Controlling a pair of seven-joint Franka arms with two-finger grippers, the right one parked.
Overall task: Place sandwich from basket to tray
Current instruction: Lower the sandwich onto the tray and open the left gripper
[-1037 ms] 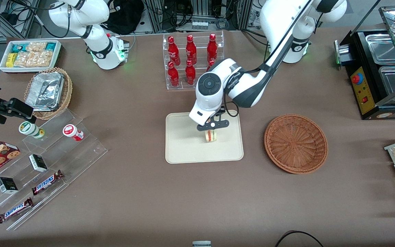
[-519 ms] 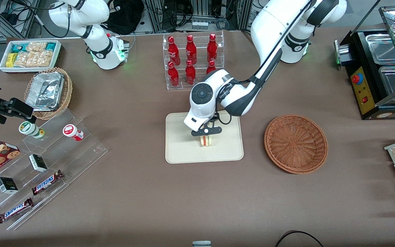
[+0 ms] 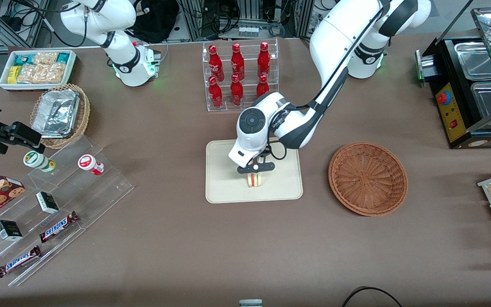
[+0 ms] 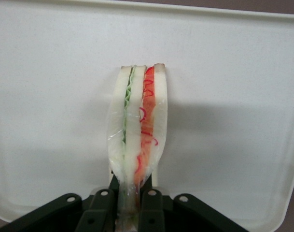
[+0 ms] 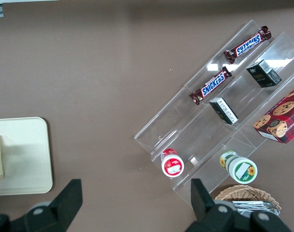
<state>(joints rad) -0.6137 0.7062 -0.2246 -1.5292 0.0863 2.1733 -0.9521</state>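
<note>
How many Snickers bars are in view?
2. Both lie on the clear stepped display at the end away from the parked arm: one higher up, the other nearer the front camera. The gripper holds the sandwich over the tray.

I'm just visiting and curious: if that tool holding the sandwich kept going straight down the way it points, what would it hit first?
Probably the tray: the tool, shut on the sandwich, points down at it, so the sandwich would likely touch first.
</note>
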